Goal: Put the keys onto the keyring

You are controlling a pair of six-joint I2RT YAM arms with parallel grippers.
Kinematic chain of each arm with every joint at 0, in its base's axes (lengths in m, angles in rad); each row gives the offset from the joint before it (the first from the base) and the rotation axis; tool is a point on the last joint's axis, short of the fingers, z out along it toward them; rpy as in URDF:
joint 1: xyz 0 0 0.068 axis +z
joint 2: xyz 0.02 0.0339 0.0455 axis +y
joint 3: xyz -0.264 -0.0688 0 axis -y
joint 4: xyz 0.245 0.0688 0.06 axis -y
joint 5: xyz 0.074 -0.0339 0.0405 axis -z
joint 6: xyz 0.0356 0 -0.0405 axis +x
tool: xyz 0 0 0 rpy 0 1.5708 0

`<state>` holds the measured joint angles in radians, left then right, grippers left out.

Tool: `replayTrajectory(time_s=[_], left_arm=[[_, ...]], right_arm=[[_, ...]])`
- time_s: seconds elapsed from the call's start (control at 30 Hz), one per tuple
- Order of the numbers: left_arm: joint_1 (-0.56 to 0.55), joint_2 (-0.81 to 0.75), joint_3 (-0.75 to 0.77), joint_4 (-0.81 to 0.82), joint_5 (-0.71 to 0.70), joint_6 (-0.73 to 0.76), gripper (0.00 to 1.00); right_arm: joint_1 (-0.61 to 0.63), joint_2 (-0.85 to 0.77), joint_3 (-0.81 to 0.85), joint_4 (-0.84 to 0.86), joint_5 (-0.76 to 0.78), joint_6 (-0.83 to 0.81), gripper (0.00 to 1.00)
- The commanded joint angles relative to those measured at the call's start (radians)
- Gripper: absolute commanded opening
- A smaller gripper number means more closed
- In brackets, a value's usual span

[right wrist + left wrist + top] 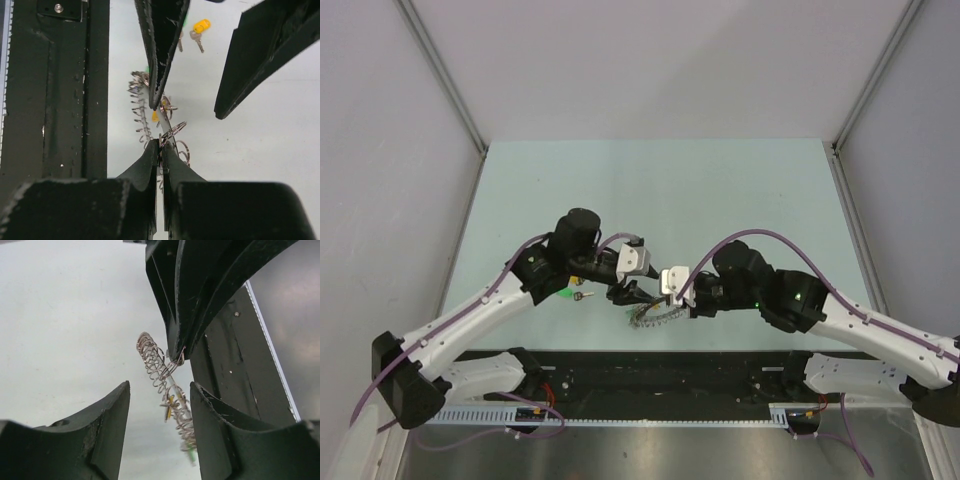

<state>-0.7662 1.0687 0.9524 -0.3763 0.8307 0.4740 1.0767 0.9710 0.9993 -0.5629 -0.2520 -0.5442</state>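
Step in hand: presenting the keyring for loading.

1. The right gripper (160,145) is closed tight on a wire loop of the keyring (150,357), a long spring-like run of thin metal rings. It holds the keyring over the near part of the table (720,180), at the middle.
2. The left gripper (160,390) is spread wide and carries nothing. Its jaws straddle the hanging run of rings. In the right wrist view one of its fingers (160,50) stands just beside the rings; contact cannot be confirmed.
3. At least one yellow-headed key (170,407) already hangs among the rings, with a green piece lower down, blurred.
4. Loose keys lie on the table to the left of the keyring and apart from it: a yellow-headed key (201,25), a second blade just beside it, and a green head (564,293).

Judgement: the task is partly done, and the loose keys are not yet threaded.

Next move, as judged: the left gripper must either close on one ring to part its wire, or withdraw left to pick up a loose key by the head. Both call for fine alignment, since keys and wire are far smaller than the fingers, and the right gripper must keep the ring steady
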Motion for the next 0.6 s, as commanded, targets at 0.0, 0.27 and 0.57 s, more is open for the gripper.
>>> replayTrajectory(time_s=[0.0,0.27,0.57], left_arm=[[-0.001,0.043,0.078,-0.138,0.117,0.132,0.55],[-0.039,0.089,0.077,-0.116,0.145,0.12,0.47],[-0.045,0.105,0.069,-0.101,0.171,0.11,0.35]], right_arm=[[0.015,0.005,0.058,0.009,-0.021,-0.019,0.0],[0.025,0.02,0.062,0.012,-0.024,-0.022,0.0],[0.029,0.031,0.064,0.015,-0.024,-0.022,0.0]])
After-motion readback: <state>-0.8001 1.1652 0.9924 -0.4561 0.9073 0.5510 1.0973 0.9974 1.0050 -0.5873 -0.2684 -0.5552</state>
